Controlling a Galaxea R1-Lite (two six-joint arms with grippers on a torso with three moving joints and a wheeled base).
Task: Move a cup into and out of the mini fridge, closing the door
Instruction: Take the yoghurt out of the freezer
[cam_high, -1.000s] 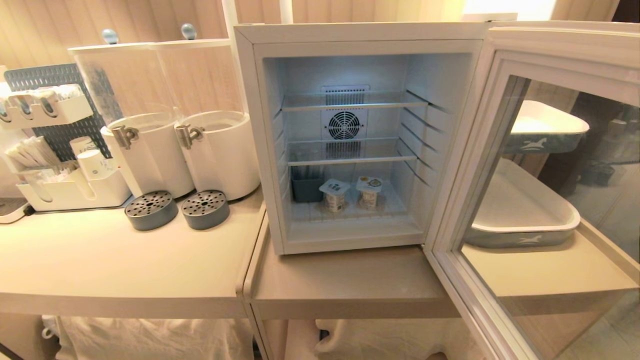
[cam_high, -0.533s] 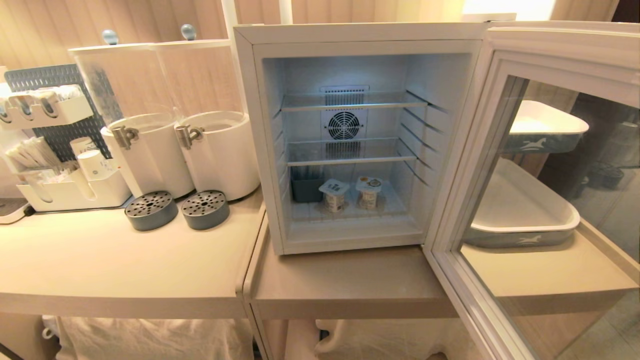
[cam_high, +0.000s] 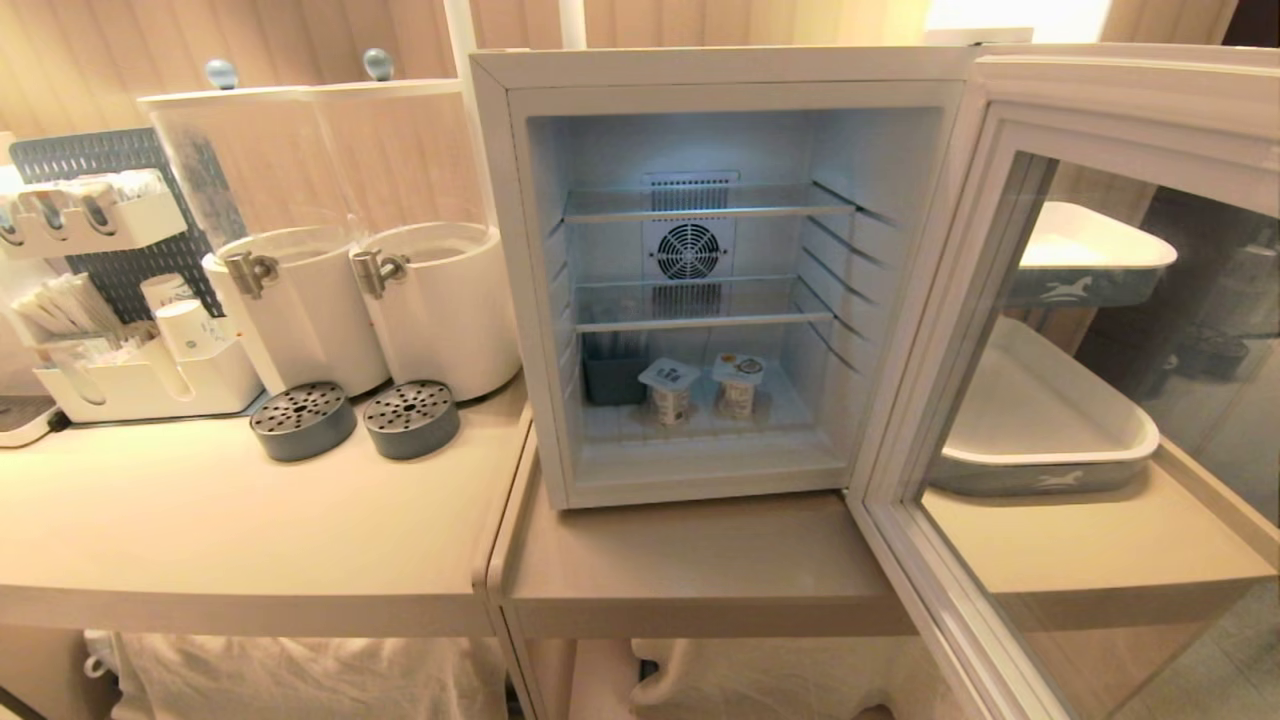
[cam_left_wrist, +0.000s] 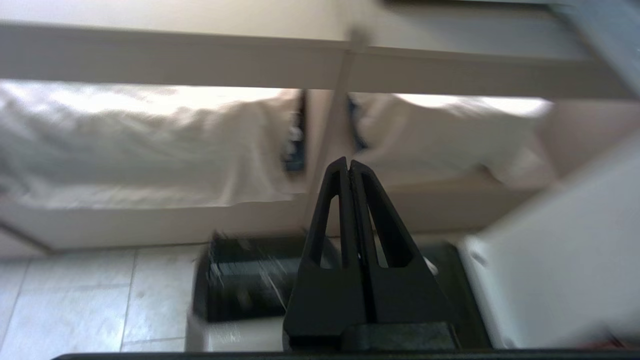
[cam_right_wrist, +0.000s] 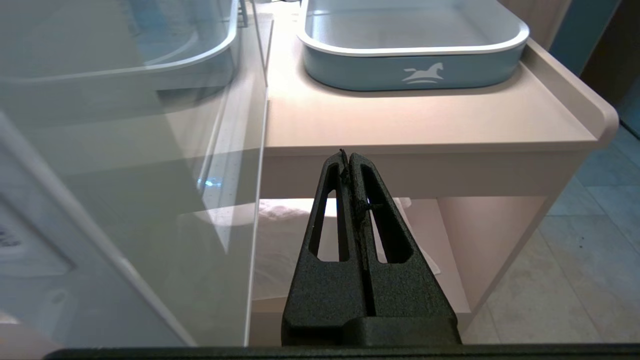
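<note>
The white mini fridge (cam_high: 720, 72) stands on the counter with its inside lit. Its door (cam_high: 1010, 120) is swung wide open to the right. Two small foil-lidded cups (cam_high: 668, 388) (cam_high: 738, 382) stand side by side on the bottom wire shelf, beside a grey box (cam_high: 612, 378). Neither arm shows in the head view. My left gripper (cam_left_wrist: 348, 162) is shut and empty, low in front of the counter's front edge (cam_left_wrist: 200, 65). My right gripper (cam_right_wrist: 348, 156) is shut and empty, below the counter top, next to the door's glass (cam_right_wrist: 125, 150).
Two clear dispensers (cam_high: 300, 250) with grey drip trays (cam_high: 303, 420) stand left of the fridge, beside an organiser holding paper cups (cam_high: 185, 330). A blue-grey tray (cam_right_wrist: 415, 65) sits on the counter behind the open door. White cloth (cam_left_wrist: 125, 145) lies under the counter.
</note>
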